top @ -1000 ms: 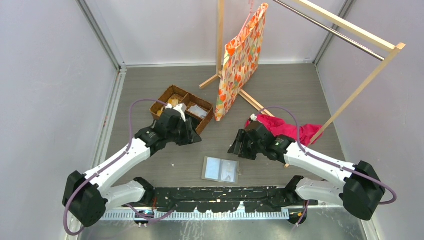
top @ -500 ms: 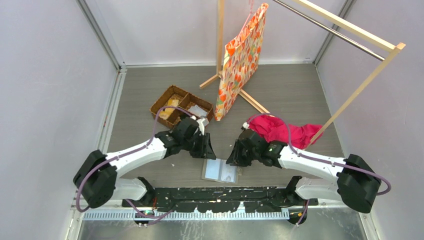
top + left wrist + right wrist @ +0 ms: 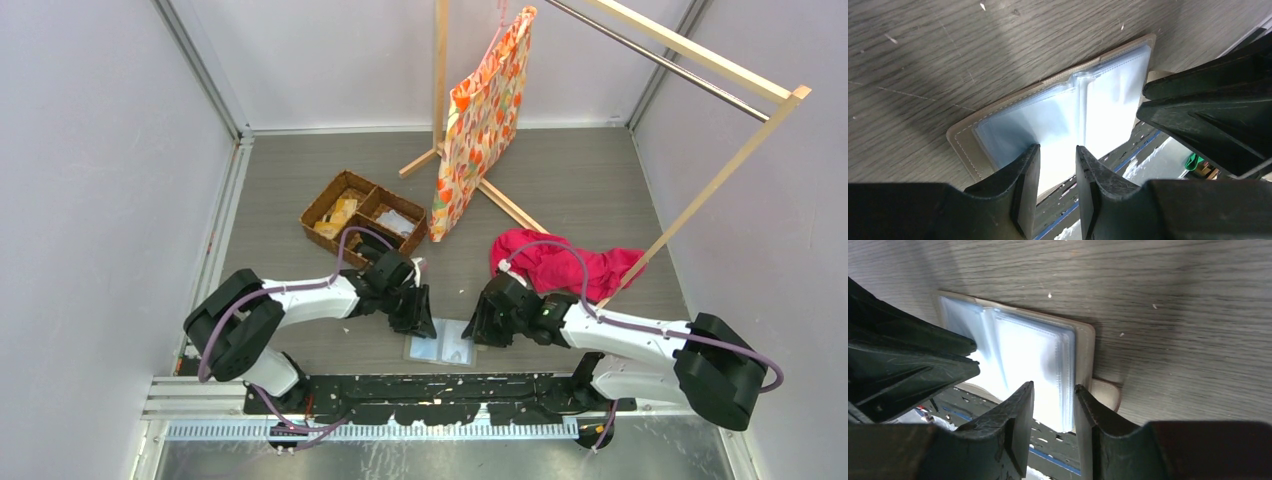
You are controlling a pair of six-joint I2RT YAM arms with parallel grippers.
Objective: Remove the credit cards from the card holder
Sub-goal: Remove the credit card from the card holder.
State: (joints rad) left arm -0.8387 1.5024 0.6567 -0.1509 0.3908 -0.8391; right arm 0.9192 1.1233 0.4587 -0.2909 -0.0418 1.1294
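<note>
Overhead, left gripper (image 3: pixel 425 324) covers the holder's (image 3: pixel 442 347) 11 o'clock corner, right gripper (image 3: pixel 479 330) its 2 o'clock edge. Wrist-view glare whites out the sleeves (image 3: pixel 1073 112), so cards unreadable. At 11 o'clock, the basket (image 3: pixel 322 198) contents are too small to tell.

**Arm hardware: visual check**

Using the black base rail (image 3: pixel 440 395) as the landmark. The left arm (image 3: pixel 300 298), above the rail's left end, is showing white link shells between bulky black joint housings. The right arm (image 3: pixel 620 335), above the rail's right end, is showing the same. A purple cable (image 3: pixel 362 229) is looping off the left arm beyond the rail, and a second purple cable (image 3: pixel 545 243) is doing likewise on the right. The left gripper (image 3: pixel 425 325) and right gripper (image 3: pixel 478 330) are both reading all black. In the wrist views the fingers (image 3: pixel 1023 190) are looking matte black and wedge-shaped, with edges scuffed grey.
</note>
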